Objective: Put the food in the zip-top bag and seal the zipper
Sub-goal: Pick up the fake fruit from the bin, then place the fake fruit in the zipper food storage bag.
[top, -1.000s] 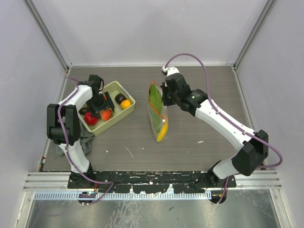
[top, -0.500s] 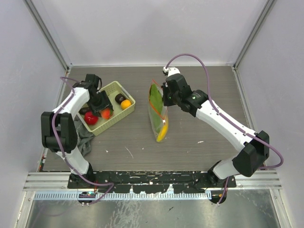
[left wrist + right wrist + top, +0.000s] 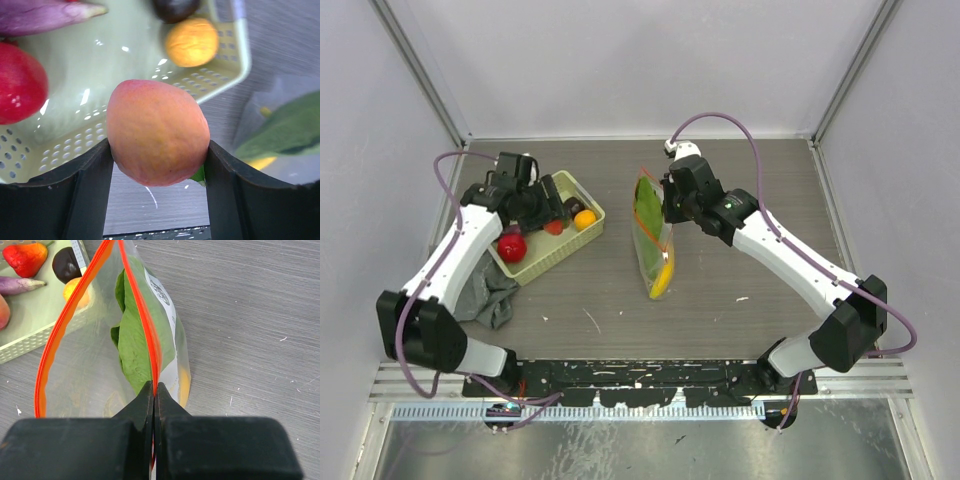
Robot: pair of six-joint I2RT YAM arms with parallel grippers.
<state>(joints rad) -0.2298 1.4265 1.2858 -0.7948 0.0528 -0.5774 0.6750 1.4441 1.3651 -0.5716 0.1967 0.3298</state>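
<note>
L hand [image 3: 158, 155] is clamped on a peach-orange fruit [image 3: 157, 125], fingers on both its sides. It is lifted off the mesh basket [image 3: 240, 55], above the basket's middle.

Key relation: the zip-top bag [image 3: 651, 250] lies to the R of the L hand, across a bare strip of counter [image 3: 750, 180]. The bag's long axis runs far-to-near, roughly square to the path the fruit needs.

R hand [image 3: 154, 390] is clenched on the zipper [image 3: 65, 315], pinching one lip at the far end. The other lip bows out twd the basket side, so the mouth stands as an open loop. The mouth looks wide enough for the fruit, prob.

Inside the bag: green leaf [image 3: 137, 340], plus the banana [image 3: 661, 283] at the near end.

Left in the basket: red pc [image 3: 20, 90], orange ball [image 3: 192, 42], dark pc [image 3: 175, 7], purple pc [image 3: 45, 15].

L arm is nearer the food, R arm is on the bag. L arm pose: elbow out twd the near-left, forearm reaching far-right, wrist pitched down over the basket. R arm pose: long reach from the near-right base, hand pointing down at the bag's far end.

Next, I'd judge: carry the fruit R, over the bowed lip, and let go inside. Zip not sealed yet.
</note>
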